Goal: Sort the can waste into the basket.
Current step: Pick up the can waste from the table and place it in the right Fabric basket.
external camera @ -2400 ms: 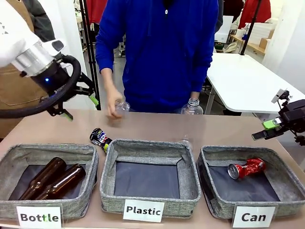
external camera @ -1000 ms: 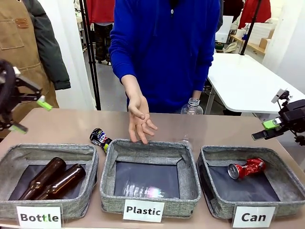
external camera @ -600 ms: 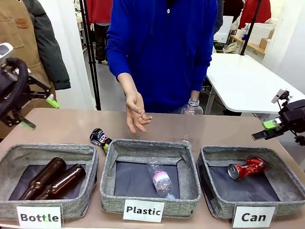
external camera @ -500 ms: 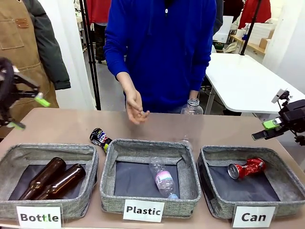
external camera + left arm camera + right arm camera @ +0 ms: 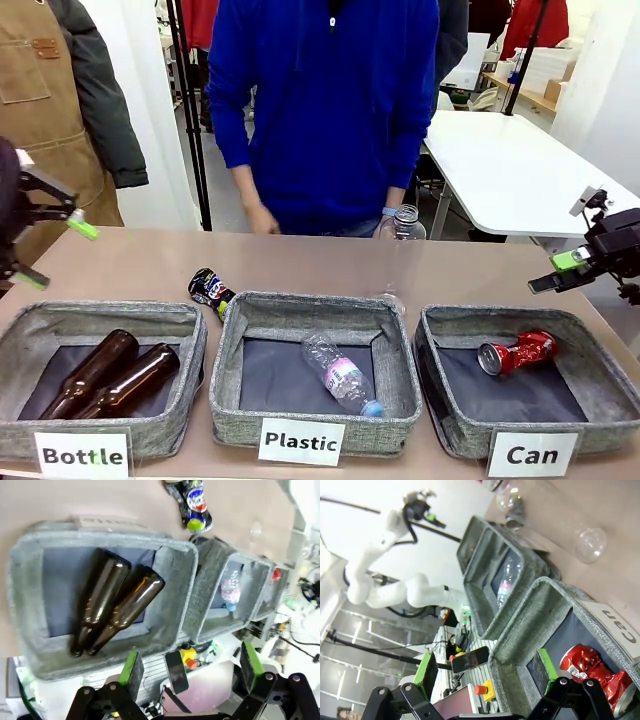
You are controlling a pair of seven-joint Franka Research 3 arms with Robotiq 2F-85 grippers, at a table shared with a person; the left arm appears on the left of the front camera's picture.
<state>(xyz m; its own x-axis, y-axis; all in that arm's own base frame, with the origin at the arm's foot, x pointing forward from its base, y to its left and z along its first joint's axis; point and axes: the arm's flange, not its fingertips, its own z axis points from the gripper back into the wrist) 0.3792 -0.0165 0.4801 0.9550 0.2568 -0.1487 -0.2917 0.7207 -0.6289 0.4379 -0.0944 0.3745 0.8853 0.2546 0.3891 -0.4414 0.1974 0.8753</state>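
Your left gripper [image 5: 55, 253] hangs off the table's left end, fingers spread wide with nothing between them. Your right gripper [image 5: 560, 272] hovers at the right end, near the far corner of the Can basket [image 5: 520, 318], also parted and empty. Across the table [image 5: 130, 262] a person in blue stands with one hand [image 5: 262, 220] low at the far edge. Three grey baskets sit in a row along your side. The Bottle basket [image 5: 100, 310] on the left holds two brown bottles [image 5: 110, 372] lying side by side. The Plastic basket [image 5: 310, 302] in the middle holds a clear bottle [image 5: 340, 372] on its side. An upright clear bottle [image 5: 403, 250] stands behind it. The red can [image 5: 518, 352] lies inside the Can basket. The dark can [image 5: 211, 289] lies on the bare table, just behind the gap between the left and middle baskets.
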